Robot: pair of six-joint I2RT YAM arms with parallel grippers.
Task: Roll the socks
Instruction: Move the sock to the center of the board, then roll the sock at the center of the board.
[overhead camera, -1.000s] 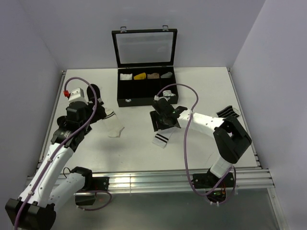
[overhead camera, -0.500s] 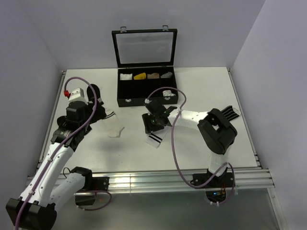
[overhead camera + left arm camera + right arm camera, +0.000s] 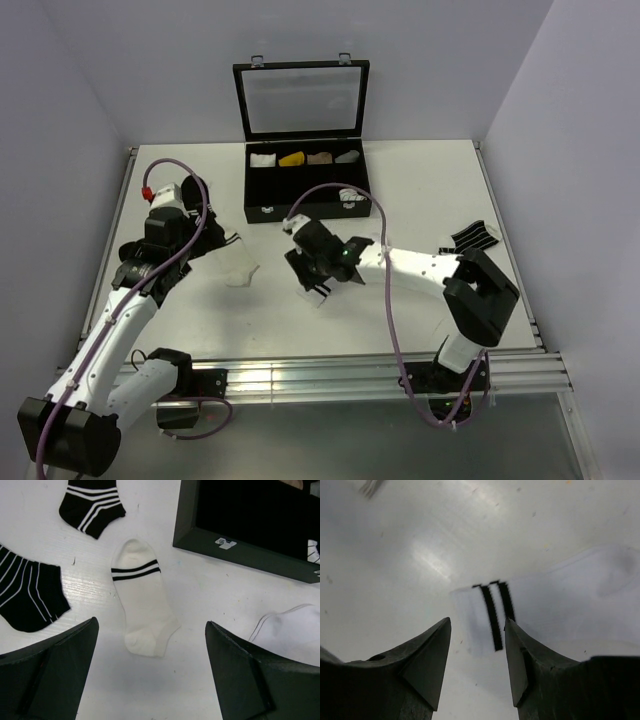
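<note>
While the right claw (image 3: 477, 620) hangs half open with nothing in it, the white sock with 2 black bands (image 3: 560, 595) lies flat on the table (image 3: 395, 540), its cuff right below the gap. If the claw shuts too high, it could miss the thin cuff and only push the sock along. The left claw (image 3: 151, 625) is wide and empty. 1 second ago the right claw was farther right and wider.

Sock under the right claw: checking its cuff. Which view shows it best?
Right wrist: the sock shows its banded cuff at the right claw. Top view: mostly hidden under that claw. Left wrist: unclear.
</note>
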